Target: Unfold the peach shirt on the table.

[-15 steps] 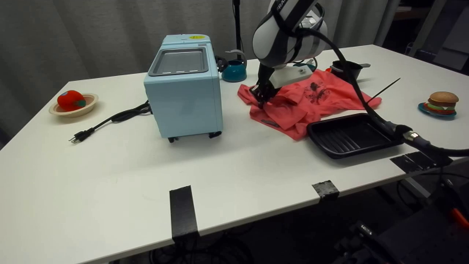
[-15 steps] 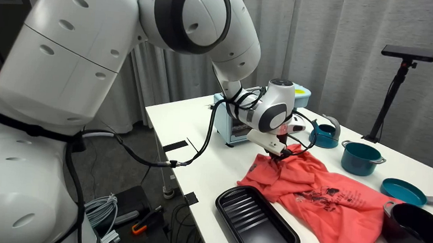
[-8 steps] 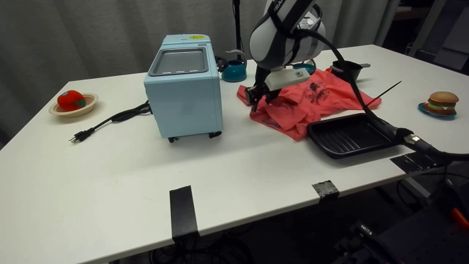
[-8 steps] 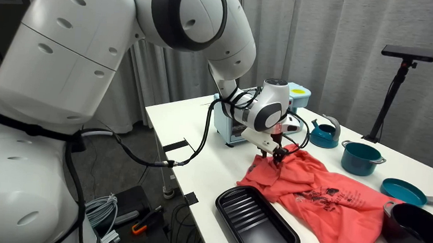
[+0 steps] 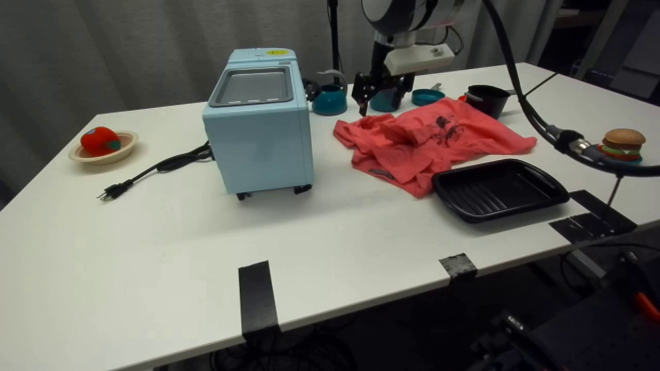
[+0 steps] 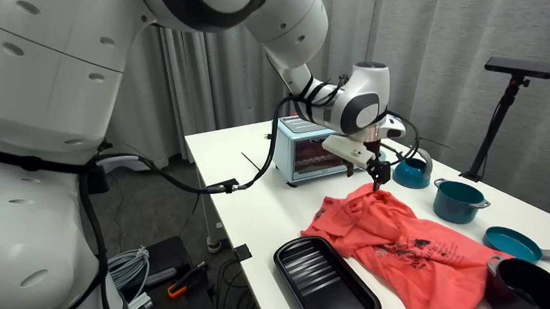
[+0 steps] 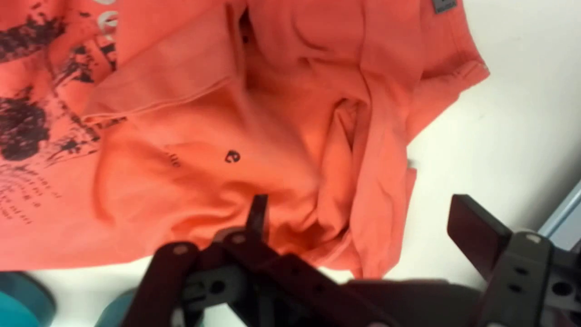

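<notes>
Closely set, black tray [image 5: 502, 188] and dark pot [image 6: 513, 306] flanking peach shirt [image 6: 415, 249], gripper [image 7: 361, 211] spread wide above.

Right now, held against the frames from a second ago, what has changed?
The gripper has moved up from the bunched end of the peach shirt. Its fingers, seemingly close together a second ago, now stand wide apart; whether they had held cloth then is hard to tell. The arm's cable rose along with it. The shirt's outline looks much the same, and the toaster oven and black pan stayed put.
</notes>
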`<act>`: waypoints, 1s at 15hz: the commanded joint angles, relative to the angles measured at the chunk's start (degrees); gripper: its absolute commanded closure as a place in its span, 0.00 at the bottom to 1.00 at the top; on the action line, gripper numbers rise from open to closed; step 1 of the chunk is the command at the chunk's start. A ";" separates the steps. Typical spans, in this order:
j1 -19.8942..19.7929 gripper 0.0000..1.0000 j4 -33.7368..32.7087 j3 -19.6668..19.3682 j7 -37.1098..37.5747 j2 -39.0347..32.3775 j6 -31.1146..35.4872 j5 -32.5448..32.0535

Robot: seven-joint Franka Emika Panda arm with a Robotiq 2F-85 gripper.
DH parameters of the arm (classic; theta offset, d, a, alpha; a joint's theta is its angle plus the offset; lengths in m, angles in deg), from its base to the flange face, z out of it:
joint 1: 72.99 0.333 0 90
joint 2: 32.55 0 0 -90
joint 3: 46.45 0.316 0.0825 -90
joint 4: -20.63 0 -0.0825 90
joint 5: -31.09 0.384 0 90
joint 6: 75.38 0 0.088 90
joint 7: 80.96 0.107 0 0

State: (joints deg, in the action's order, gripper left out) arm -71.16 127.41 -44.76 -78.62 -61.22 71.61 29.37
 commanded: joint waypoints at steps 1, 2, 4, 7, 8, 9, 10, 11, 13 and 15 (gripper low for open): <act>0.66 0.00 0.96 -1.69 0.86 5.35 -5.82 -1.17; 0.53 0.00 0.79 -1.89 1.01 5.67 -6.97 -1.19; 0.12 0.00 0.56 -2.73 1.34 5.14 -7.87 -1.47; -0.78 0.00 0.20 -4.17 1.44 2.94 -6.69 -1.14; -1.21 0.00 0.01 -4.59 1.49 2.04 -6.27 -0.65; -1.50 0.00 -0.17 -4.99 1.68 1.24 -6.23 -0.38; -1.90 0.00 -0.32 -5.30 2.04 0.33 -6.19 0.01; -2.39 0.00 -0.42 -5.48 2.28 -0.58 -6.08 0.48; -3.31 0.00 -0.70 -5.67 2.67 -2.21 -5.98 1.18; -4.22 0.00 -1.00 -5.43 2.52 -3.73 -5.46 1.72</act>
State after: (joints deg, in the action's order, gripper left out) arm -74.10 127.62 -50.52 -76.42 -62.72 65.09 29.47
